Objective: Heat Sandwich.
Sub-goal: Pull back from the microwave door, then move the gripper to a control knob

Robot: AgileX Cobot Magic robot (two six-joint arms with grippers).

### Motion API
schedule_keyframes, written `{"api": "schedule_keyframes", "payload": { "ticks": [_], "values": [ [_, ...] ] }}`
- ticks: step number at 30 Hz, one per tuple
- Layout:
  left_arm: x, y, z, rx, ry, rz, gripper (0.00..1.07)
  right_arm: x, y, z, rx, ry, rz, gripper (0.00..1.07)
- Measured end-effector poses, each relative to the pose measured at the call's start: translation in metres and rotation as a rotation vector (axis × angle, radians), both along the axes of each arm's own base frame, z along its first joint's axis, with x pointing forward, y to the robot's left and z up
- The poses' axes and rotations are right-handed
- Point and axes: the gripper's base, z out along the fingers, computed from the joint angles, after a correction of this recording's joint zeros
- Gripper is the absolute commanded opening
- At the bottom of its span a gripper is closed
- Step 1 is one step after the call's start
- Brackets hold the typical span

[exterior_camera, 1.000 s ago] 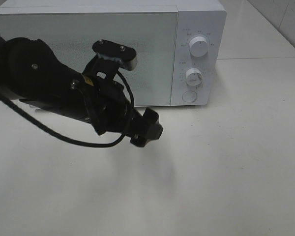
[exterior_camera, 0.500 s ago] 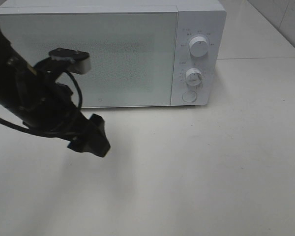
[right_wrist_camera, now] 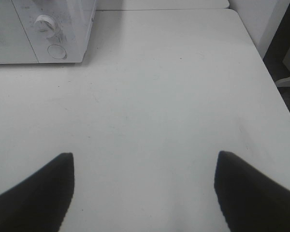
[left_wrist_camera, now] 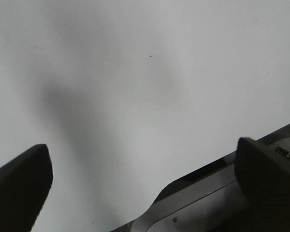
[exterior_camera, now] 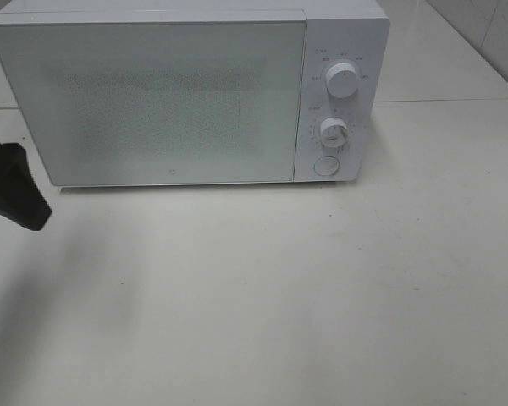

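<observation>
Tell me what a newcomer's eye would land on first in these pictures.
The big white microwave at the back of the table, door shut, with an upper knob, a lower knob and a round button on its right panel. Next, a dark piece of the left arm at the left edge of the high view, and the right tool open and empty above the table. No sandwich shows in any view.

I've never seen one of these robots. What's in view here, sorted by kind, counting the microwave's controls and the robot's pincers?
Microwave: 1
Dials: 2
Round button: 1
Pincers, the left pincer and the right pincer, both open and empty: 2
Total: 6
</observation>
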Motion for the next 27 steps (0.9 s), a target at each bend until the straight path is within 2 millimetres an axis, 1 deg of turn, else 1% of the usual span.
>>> {"api": "schedule_keyframes", "payload": {
  "ticks": [1,2,3,6,7,8,10,11,12,13,15,16,17,19,20,21,24,25,26,27],
  "values": [
    [-0.002,0.006,0.003,0.004,0.005,0.022,0.97,0.000,0.000,0.000,0.000,0.000,0.000,0.76],
    [-0.002,0.006,0.003,0.004,0.005,0.022,0.97,0.000,0.000,0.000,0.000,0.000,0.000,0.76],
    [-0.005,0.018,0.008,0.024,0.010,0.071,0.97,0.000,0.000,0.000,0.000,0.000,0.000,0.76],
    [-0.012,0.036,0.018,0.064,0.008,0.165,0.97,0.000,0.000,0.000,0.000,0.000,0.000,0.76],
    [-0.012,0.036,0.018,0.064,0.008,0.165,0.97,0.000,0.000,0.000,0.000,0.000,0.000,0.76],
    [-0.019,0.045,0.026,0.105,-0.019,0.215,0.97,0.000,0.000,0.000,0.000,0.000,0.000,0.76],
    [-0.028,0.052,0.034,0.146,-0.047,0.253,0.97,0.000,0.000,0.000,0.000,0.000,0.000,0.76],
    [-0.033,0.054,0.038,0.160,-0.057,0.268,0.97,0.000,0.000,0.000,0.000,0.000,0.000,0.76],
    [-0.033,0.054,0.038,0.160,-0.057,0.268,0.97,0.000,0.000,0.000,0.000,0.000,0.000,0.76],
    [-0.043,0.057,0.045,0.184,-0.089,0.293,0.97,0.000,0.000,0.000,0.000,0.000,0.000,0.76],
    [-0.055,0.059,0.051,0.198,-0.126,0.306,0.97,0.000,0.000,0.000,0.000,0.000,0.000,0.76],
    [-0.068,0.059,0.056,0.201,-0.166,0.313,0.97,0.000,0.000,0.000,0.000,0.000,0.000,0.76],
    [-0.068,0.059,0.056,0.201,-0.166,0.313,0.97,0.000,0.000,0.000,0.000,0.000,0.000,0.76],
    [-0.083,0.059,0.061,0.196,-0.208,0.321,0.97,0.000,0.000,0.000,0.000,0.000,0.000,0.76],
    [-0.098,0.059,0.062,0.191,-0.239,0.325,0.97,0.000,0.000,0.000,0.000,0.000,0.000,0.76],
    [-0.098,0.059,0.062,0.191,-0.239,0.325,0.97,0.000,0.000,0.000,0.000,0.000,0.000,0.76],
    [-0.120,0.059,0.059,0.185,-0.278,0.329,0.97,0.000,0.000,0.000,0.000,0.000,0.000,0.76],
    [-0.135,0.059,0.058,0.179,-0.315,0.333,0.97,0.000,0.000,0.000,0.000,0.000,0.000,0.76],
    [-0.135,0.059,0.058,0.179,-0.315,0.333,0.97,0.000,0.000,0.000,0.000,0.000,0.000,0.76],
    [-0.143,0.059,0.056,0.177,-0.330,0.334,0.97,0.000,0.000,0.000,0.000,0.000,0.000,0.76]
  ]
}}
